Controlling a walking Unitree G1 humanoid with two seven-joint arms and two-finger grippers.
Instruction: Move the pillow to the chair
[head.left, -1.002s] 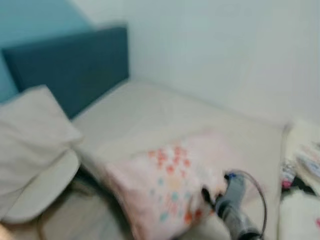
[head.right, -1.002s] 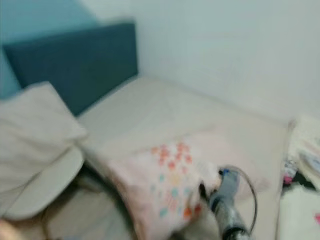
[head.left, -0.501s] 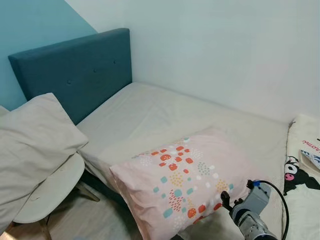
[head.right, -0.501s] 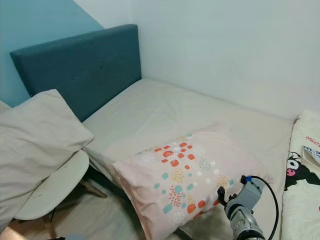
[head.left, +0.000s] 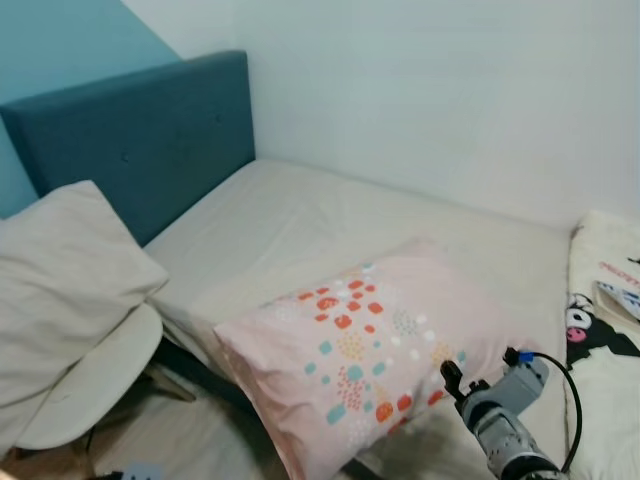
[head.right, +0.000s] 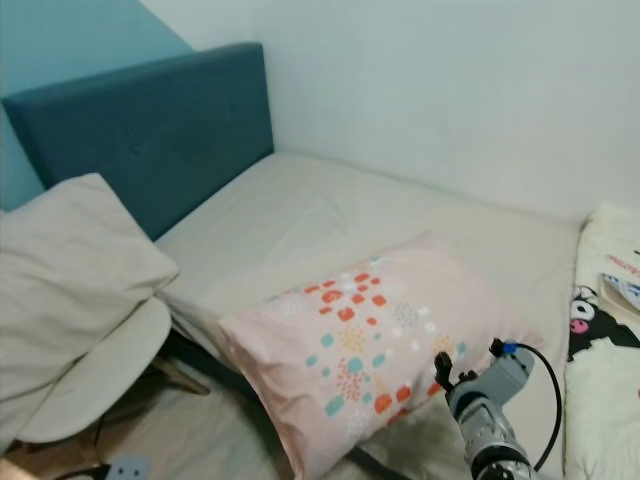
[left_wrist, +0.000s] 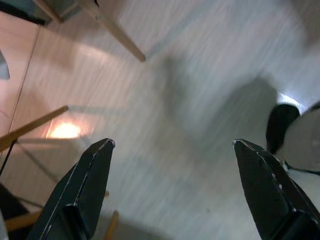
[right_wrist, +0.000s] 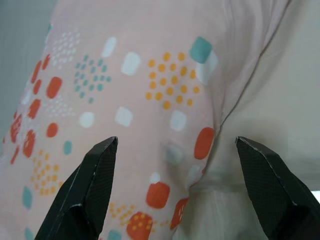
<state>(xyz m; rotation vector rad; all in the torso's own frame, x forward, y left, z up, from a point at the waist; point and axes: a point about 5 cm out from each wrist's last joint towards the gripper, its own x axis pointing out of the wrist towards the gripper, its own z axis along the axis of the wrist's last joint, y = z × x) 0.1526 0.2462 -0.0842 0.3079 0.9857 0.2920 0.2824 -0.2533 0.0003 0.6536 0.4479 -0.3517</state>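
A pink pillow (head.left: 365, 350) with coloured dots lies on the bed's near edge, one corner hanging over the side. My right gripper (head.left: 448, 376) is at the pillow's near right corner. In the right wrist view this gripper (right_wrist: 176, 142) is open, its fingers (right_wrist: 90, 185) spread just above the pillow's fabric (right_wrist: 130, 100). A white chair (head.left: 90, 385) stands left of the bed with a beige pillow (head.left: 60, 280) resting on it. My left gripper (left_wrist: 173, 144) hangs open over the wooden floor (left_wrist: 190, 125).
A teal headboard (head.left: 130, 140) and white wall bound the bed (head.left: 330, 225). A white blanket with a cartoon print (head.left: 600, 310) lies at the right. Wooden chair legs (left_wrist: 112, 30) cross the floor near my left arm.
The picture was blurred a second ago and has shifted slightly, so the camera moved. My right gripper stays open by the pink pillow's corner.
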